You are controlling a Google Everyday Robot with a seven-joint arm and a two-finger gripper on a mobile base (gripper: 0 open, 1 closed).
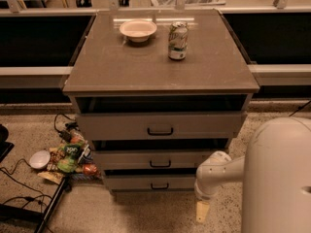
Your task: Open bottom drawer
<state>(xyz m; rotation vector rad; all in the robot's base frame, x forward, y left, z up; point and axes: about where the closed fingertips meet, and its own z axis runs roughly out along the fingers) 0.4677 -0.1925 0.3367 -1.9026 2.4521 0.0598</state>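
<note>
The bottom drawer (146, 182) is the lowest of three in the grey-brown cabinet (160, 72). It has a wide, low front with a small dark bar handle (159, 186). Its front sits roughly in line with the middle drawer (150, 159) above it. My gripper (201, 211) hangs low near the floor, just right of the bottom drawer's right end and apart from the handle. My white arm (277, 178) fills the lower right of the view.
A bowl (138, 29) and a can (178, 41) stand on the cabinet top. Snack packets (70, 154), a small white dish (39, 159) and cables (19, 203) lie on the floor at the left. A dark shelf unit (34, 38) runs behind.
</note>
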